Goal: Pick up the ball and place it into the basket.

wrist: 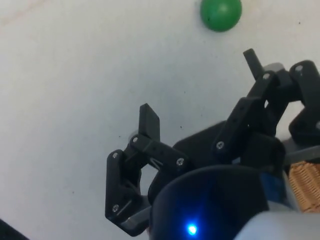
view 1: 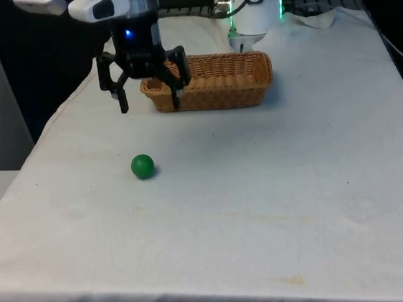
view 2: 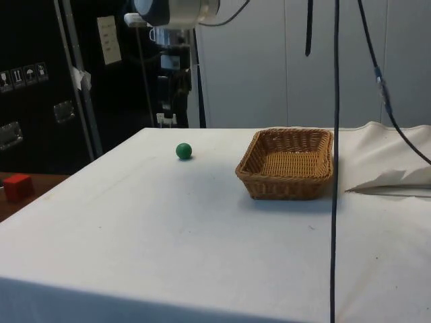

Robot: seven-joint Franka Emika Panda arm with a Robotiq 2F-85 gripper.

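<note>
In the front view, going from left to right, the gripper (view 1: 149,103) is hanging in the air above the white cloth (view 1: 263,188), the green ball (view 1: 142,166) is lying on the cloth below and nearer the camera, and the wicker basket (view 1: 212,82) is sitting further toward the front view's right, at the far part of the table. The basket is standing upright on the cloth, long and shallow, with its opening facing up, and what can be seen of its inside is showing nothing but bare weave.

In the side view the ball (view 2: 184,151) is resting on the cloth at the left, and the basket (view 2: 290,162) is standing to its right, well apart from it. Its woven floor is lying open to this camera, and nothing is sitting in it. A small red block (view 2: 17,186) is lying on a lower surface off the table's left edge.

The gripper is holding its two black fingers (view 1: 120,100) spread wide apart, with nothing between them and nothing touching them. In the front view one fingertip is overlapping the basket's near corner, but the gripper is hovering clear above the cloth.

In the wrist view the gripper (wrist: 200,95) is showing the same wide gap, with bare cloth (wrist: 75,75) lying between the fingers. The ball (wrist: 221,13) is lying on the cloth beyond the fingertips, apart from both. A sliver of the basket (wrist: 305,187) is showing beside the gripper body.
</note>
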